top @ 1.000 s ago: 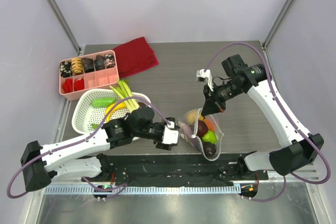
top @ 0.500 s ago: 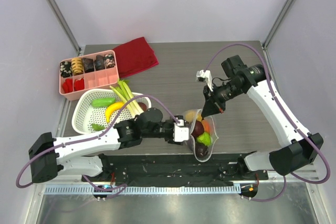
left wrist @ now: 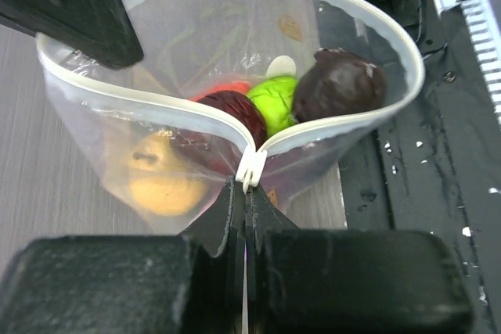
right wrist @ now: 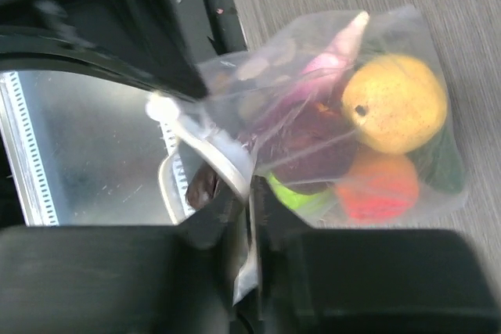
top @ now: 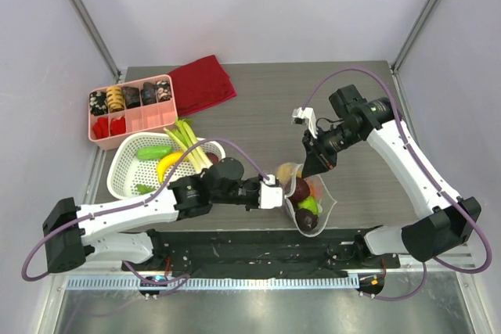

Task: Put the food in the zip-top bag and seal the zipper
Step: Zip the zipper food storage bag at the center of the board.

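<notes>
Both left fingers [left wrist: 223,220] are pressed together on the near-left corner of the bag [left wrist: 313,5], just below the white end piece where its two lips meet. Only the left wrist view shows this. That view also shows the zipper [left wrist: 141,99] unsealed, its lips bowed apart in a wide loop. A black finger of the right gripper [top: 313,165] sits on the far lip. In the right wrist view the right fingers [right wrist: 207,224] are blurred and slightly open at the rim strip.

Looking down into the mouth, a dark purple piece [left wrist: 340,84] lies against the right lip. A green piece [left wrist: 274,99] and a dark red piece [left wrist: 231,107] are beside it, and a peach [left wrist: 160,181] shows through the near wall. The right wrist view sees the bag from the side. There the peach is pressed to the wall above an orange-red tomato [right wrist: 380,185].

From above, the bag sits at the near edge of the table [top: 258,115], right of centre, between the left gripper [top: 275,193] and the right gripper. Whether it rests on the table or hangs I cannot tell.

Only the top view takes in the rest. A white basket [top: 121,174] at near left holds a cucumber [top: 154,151], a banana [top: 166,167] and a leek [top: 188,142]. Beyond it are a pink tray [top: 133,123] and a red cloth [top: 202,84].
</notes>
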Robot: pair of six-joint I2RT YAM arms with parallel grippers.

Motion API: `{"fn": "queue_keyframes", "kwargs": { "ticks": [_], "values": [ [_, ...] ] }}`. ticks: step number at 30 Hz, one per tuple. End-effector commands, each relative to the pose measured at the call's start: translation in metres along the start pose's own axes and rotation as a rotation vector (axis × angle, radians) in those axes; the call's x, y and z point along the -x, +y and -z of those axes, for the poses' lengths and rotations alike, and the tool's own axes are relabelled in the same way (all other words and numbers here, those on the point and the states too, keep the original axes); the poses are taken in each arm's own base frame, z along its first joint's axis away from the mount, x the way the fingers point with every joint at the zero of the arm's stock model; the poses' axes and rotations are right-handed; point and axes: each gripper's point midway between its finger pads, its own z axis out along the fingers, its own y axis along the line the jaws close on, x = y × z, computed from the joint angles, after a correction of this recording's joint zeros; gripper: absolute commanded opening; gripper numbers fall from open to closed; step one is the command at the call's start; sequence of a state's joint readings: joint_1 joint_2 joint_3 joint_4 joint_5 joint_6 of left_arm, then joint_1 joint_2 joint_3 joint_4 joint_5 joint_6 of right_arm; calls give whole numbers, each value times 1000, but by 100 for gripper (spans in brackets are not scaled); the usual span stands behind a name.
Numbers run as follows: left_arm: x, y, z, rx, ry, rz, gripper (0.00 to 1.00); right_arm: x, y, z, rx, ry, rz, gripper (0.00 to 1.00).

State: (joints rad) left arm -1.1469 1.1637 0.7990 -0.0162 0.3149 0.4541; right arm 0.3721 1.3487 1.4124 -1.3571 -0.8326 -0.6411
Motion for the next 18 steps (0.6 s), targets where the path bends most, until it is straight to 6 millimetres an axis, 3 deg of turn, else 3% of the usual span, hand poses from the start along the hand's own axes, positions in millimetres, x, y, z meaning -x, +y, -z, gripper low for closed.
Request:
{"fn": "queue_keyframes", "kwargs": {
  "ticks": [1,4,10,14,18],
  "values": [
    [52,10,20,16,-104,71,0,4,-16,2,-96,-3,15,33],
    [57,21,24,37,-94,161,0,19,-31,13,-206,-47,71,56],
    [54,41,24,65,-64,282,0,56,-42,47,-456,-257,287,80],
    [51,55,24,77,-65,380,0,64,-15,64,-497,-383,465,80],
    [47,64,23,84,-55,414,0,64,12,66,-459,-473,596,80]
  ]
}}
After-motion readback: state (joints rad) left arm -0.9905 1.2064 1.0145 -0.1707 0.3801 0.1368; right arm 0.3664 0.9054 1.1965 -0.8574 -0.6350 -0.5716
